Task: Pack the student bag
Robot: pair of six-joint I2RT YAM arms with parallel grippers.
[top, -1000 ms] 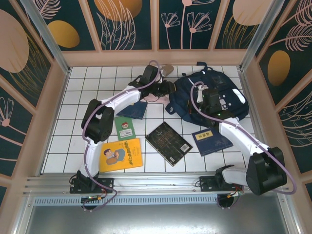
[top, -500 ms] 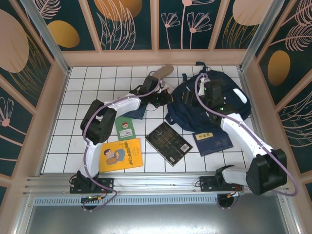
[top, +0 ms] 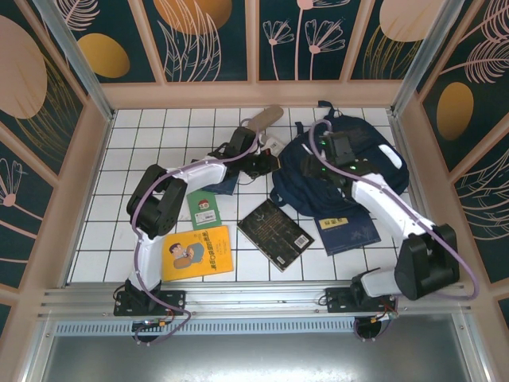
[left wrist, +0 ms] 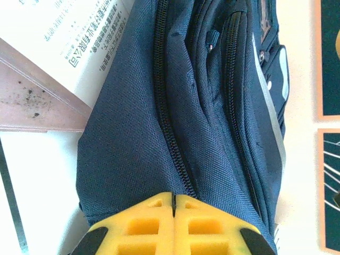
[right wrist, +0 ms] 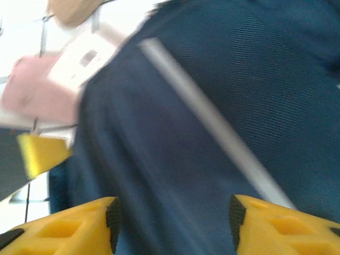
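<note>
Since 1 second ago the right hand point(right wrist: 172, 215) has swung toward 9 o'clock across the student bag point(top: 388, 169), which lies at 1 o'clock on the counter point(top: 159, 135). Its fingers are partly open and hold nothing. The left hand point(left wrist: 173, 201) is fully closed at the zipper line. The step looks like opening the bag. Next, the right hand should pinch the facing flap and pull.

Left arm point(top: 199, 169) stretches toward one o'clock, left gripper point(left wrist: 173, 199) pressed closed; right arm point(top: 383, 204) angles toward eleven o'clock, right gripper point(right wrist: 172, 206) parted.
</note>
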